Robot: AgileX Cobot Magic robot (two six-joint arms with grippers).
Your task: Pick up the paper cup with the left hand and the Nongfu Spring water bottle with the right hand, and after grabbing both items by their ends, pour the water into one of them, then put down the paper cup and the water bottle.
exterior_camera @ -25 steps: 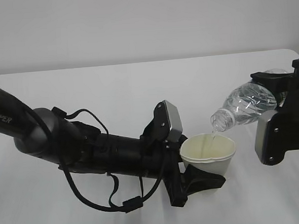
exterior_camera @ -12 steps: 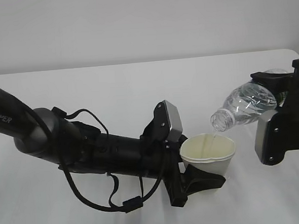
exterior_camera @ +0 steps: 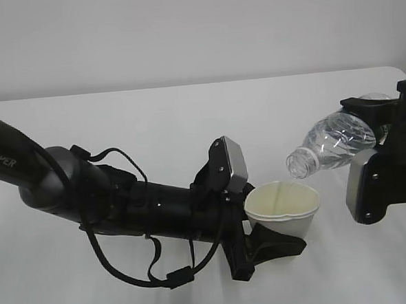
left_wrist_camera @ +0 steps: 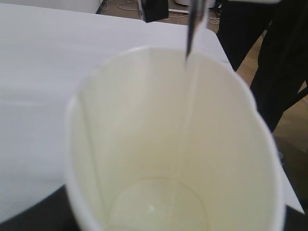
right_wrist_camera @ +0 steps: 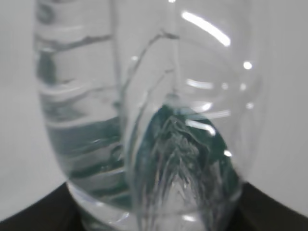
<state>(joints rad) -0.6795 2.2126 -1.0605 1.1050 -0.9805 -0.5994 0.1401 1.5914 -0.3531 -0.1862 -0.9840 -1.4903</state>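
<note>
The left hand (exterior_camera: 274, 247) is gripping the paper cup (exterior_camera: 283, 210) around its lower end, holding it upright. Up and to its right, the right hand (exterior_camera: 385, 141) is clamping the Nongfu Spring water bottle (exterior_camera: 332, 144) tilted mouth-down, sending a thin stream of water (left_wrist_camera: 191, 91) into the cup.

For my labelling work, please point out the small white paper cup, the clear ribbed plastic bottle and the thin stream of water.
small white paper cup (exterior_camera: 284, 224), exterior view, outer wall
clear ribbed plastic bottle (exterior_camera: 333, 142), exterior view, tilted body
thin stream of water (left_wrist_camera: 191, 103), left wrist view, mid-stream
</note>
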